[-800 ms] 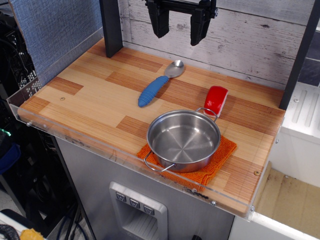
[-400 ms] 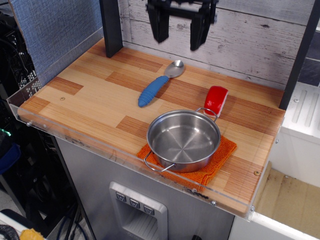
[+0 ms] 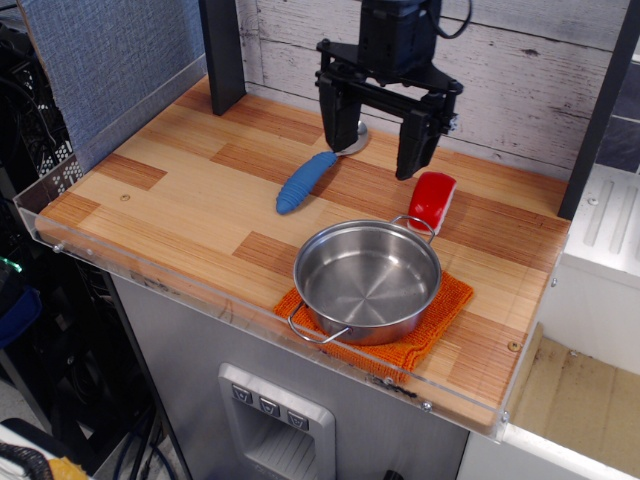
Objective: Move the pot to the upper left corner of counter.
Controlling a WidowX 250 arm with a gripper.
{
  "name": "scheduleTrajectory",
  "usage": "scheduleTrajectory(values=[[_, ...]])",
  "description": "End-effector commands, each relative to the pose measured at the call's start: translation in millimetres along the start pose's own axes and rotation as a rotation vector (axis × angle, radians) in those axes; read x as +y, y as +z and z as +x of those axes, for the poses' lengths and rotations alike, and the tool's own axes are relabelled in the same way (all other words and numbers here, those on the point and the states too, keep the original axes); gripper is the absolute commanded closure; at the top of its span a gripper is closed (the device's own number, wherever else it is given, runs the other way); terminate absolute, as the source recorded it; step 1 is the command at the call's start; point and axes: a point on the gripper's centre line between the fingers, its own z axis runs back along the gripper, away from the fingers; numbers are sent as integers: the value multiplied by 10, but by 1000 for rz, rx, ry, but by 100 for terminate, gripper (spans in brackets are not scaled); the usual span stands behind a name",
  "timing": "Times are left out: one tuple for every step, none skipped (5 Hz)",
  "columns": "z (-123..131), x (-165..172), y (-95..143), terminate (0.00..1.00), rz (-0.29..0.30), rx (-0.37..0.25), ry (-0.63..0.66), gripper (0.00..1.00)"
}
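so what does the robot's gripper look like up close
The gripper is all black: a boxy block on a wide crossbar, with two thick fingers tapering downward. A thin black cable loops beside the block. No markings are readable.

1. The arm above the gripper point(image 3: 377, 142) was cut off by the top edge of the picture.
2. The bowl of the spoon point(image 3: 309, 180) was mostly hidden behind the left of the two fingers point(image 3: 338, 122); only a sliver of it showed.
3. The orange cloth point(image 3: 400, 340) was largely covered by the pot point(image 3: 367, 281), so only its edges showed.
4. The pot's far loop handle overlapped the red object point(image 3: 432, 199), hiding its near end.
5. The worktop point(image 3: 170, 200) was hidden at its far left corner by a dark post point(image 3: 222, 55).
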Motion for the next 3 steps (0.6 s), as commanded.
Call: scheduleTrajectory(values=[[-314, -345, 75, 0, 22, -74, -87, 0], [-421, -484, -80, 0, -15, -56, -46, 0], [-481, -598, -218, 0, -29, -44, 5, 0]])
